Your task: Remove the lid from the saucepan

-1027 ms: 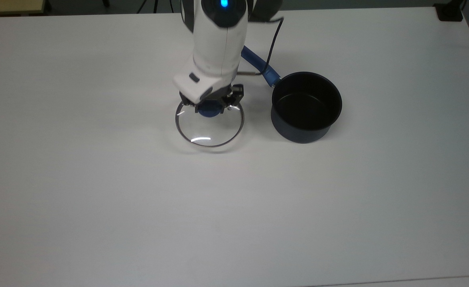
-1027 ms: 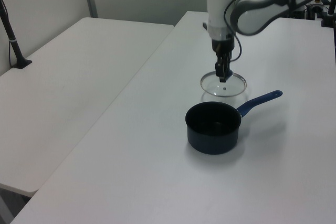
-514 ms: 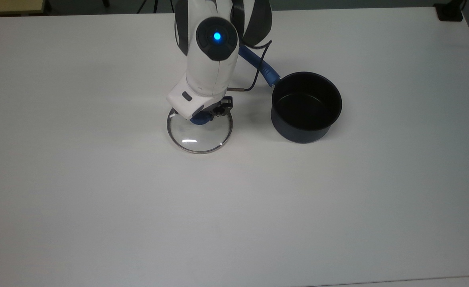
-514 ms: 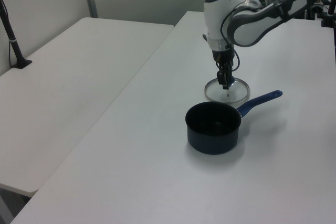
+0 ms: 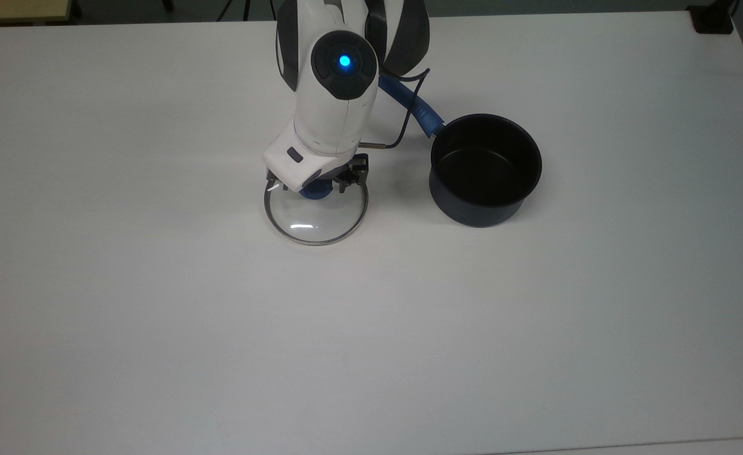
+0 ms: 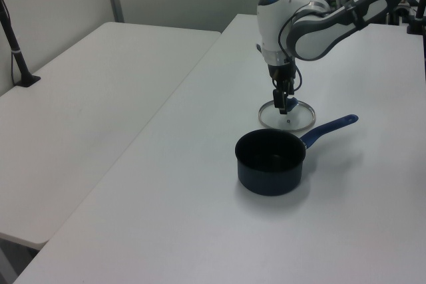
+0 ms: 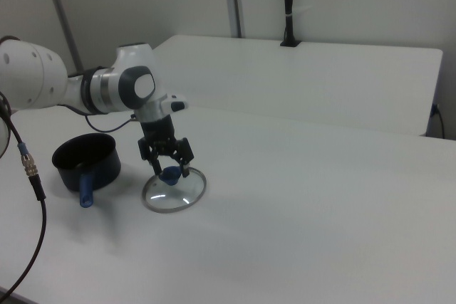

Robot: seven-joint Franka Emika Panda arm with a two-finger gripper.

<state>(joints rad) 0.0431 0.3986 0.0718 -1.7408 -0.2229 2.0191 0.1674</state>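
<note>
One relation to log: tool sits directly over the lid's knob; lid lies flat on the tabletop, apart from the saucepan.

Top view, lid point(image 5: 316, 215): clear disc with metal rim, flat on the tabletop point(image 5: 157, 316), off to the top view's left of the saucepan point(image 5: 485, 169), a bare strip of tabletop between them.
Top view, tool point(image 5: 318, 184): above the lid's far edge region, the blue knob point(image 5: 314, 191) peeking out under the white wrist housing. Fingers appear spread either side of the knob.
Top view, saucepan: uncovered, black inside showing; blue handle runs up and toward the top view's left, passing behind the arm.

Left view, tool point(image 6: 282, 104): pointing straight down, tip at the lid point(image 6: 287, 116), which lies just behind the saucepan point(image 6: 270, 161).
Left view, axis: handle points to the left view's right, away from the tool.

Right view, tool point(image 7: 167, 165): jaws parted, one finger point(image 7: 186, 160) to each side of the knob point(image 7: 169, 174), not pinching it; a gap shows on both sides.
Right view, lid point(image 7: 174, 192): resting on the tabletop to the right view's right of the saucepan point(image 7: 86, 161).

Judgement: lid already off the pot; the tool has only a straight lift upward left, clear of the knob.
</note>
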